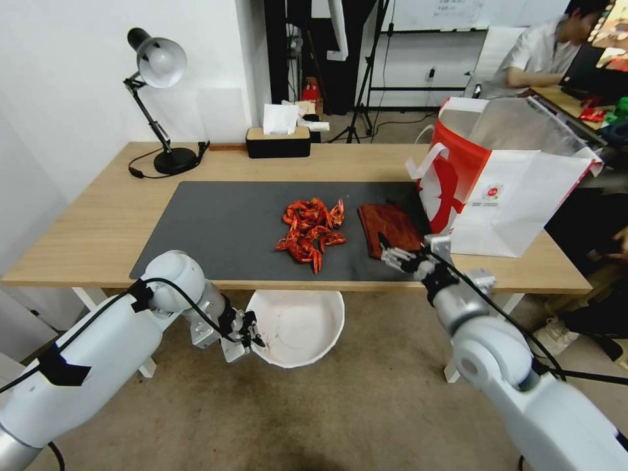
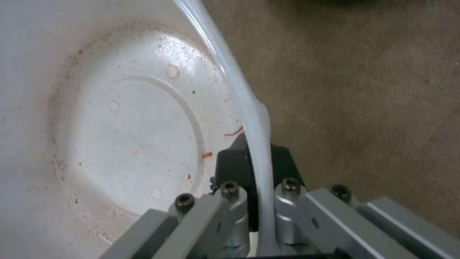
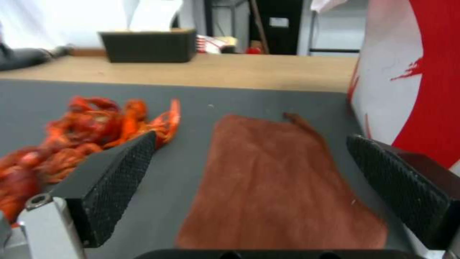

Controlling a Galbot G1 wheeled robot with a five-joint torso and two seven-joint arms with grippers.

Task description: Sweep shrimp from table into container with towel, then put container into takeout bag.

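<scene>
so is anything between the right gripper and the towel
Nothing visible. The right gripper, jaws open, hovers at the near end of the towel, which lies flat on the mat with the shrimp off to one side.

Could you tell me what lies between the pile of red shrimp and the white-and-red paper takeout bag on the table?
The flat rust-red towel lies on the dark grey mat between the shrimp and the takeout bag, as the head view shows.
</scene>
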